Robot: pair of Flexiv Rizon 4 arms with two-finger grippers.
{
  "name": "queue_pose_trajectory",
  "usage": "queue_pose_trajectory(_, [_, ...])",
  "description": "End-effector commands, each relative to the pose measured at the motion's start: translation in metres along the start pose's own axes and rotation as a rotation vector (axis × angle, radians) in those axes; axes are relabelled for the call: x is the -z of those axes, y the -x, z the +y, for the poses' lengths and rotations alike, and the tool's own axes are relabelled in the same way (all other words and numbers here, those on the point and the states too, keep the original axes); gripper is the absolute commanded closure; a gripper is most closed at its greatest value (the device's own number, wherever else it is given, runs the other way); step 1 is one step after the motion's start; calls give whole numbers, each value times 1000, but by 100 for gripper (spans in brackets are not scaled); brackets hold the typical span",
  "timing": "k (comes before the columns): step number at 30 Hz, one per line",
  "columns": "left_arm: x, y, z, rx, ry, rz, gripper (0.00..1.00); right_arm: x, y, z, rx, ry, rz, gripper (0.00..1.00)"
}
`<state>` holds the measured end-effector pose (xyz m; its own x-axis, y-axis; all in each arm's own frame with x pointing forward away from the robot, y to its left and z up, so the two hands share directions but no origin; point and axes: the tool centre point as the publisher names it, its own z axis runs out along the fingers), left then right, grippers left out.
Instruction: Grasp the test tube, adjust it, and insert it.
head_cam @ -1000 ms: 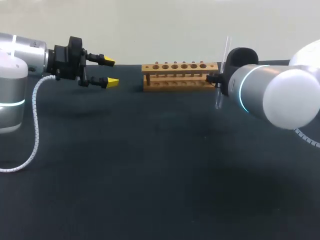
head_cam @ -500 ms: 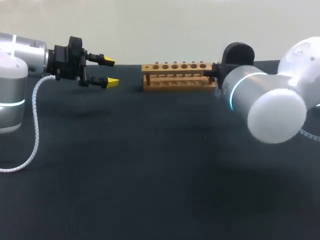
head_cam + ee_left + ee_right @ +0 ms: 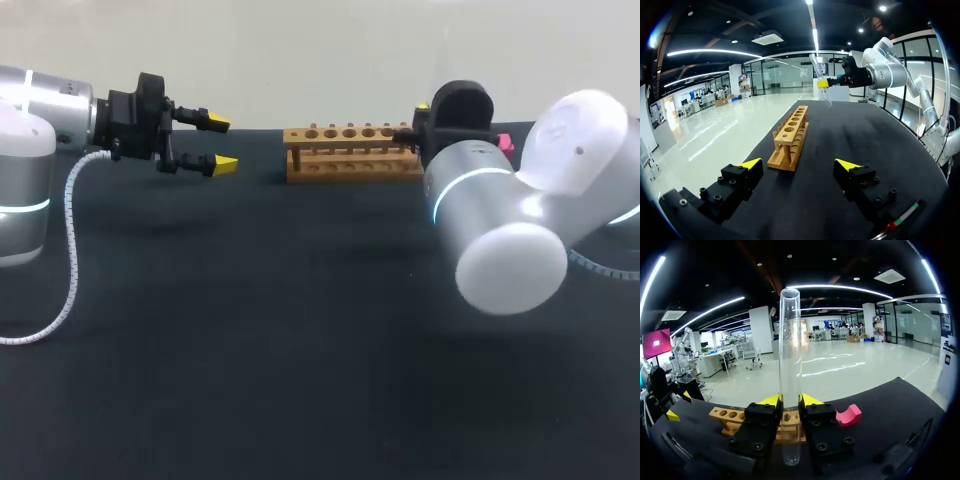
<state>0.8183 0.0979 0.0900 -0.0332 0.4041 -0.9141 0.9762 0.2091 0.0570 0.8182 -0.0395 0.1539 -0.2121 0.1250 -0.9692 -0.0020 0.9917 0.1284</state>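
Note:
A clear glass test tube (image 3: 790, 365) stands upright between the fingers of my right gripper (image 3: 791, 401), which is shut on its lower part; the rounded end hangs below the fingers. The left wrist view shows the test tube (image 3: 821, 80) slightly tilted in the right gripper (image 3: 824, 83), in the air over the far end of the wooden rack (image 3: 790, 140). In the head view my right arm's wrist (image 3: 462, 115) hides the tube beside the right end of the rack (image 3: 350, 150). My left gripper (image 3: 222, 143) hovers open and empty to the left of the rack.
A small pink block (image 3: 503, 145) lies on the dark table to the right of the rack, and shows beside the right gripper as the pink block (image 3: 849, 415). The rack (image 3: 730, 417) has a row of several round holes along its top.
My right arm has swung its wrist left and up to the rack's right end, and its elbow has dropped forward. The tube is now hidden in the head view. The left arm has not moved.

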Motion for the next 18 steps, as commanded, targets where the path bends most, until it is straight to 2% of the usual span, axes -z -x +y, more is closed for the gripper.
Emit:
queue_pose_trajectory(1, [0, -1, -1, -2, 4, -2, 0, 2, 4, 1, 5, -11, -67, 100])
queue_pose_trajectory(5, [0, -1, -1, -2, 4, -2, 0, 1, 15, 3, 10, -16, -151, 100])
queue_pose_trajectory(18, [0, -1, -1, -2, 4, -2, 0, -12, 37, 22, 26, -9, -270, 100])
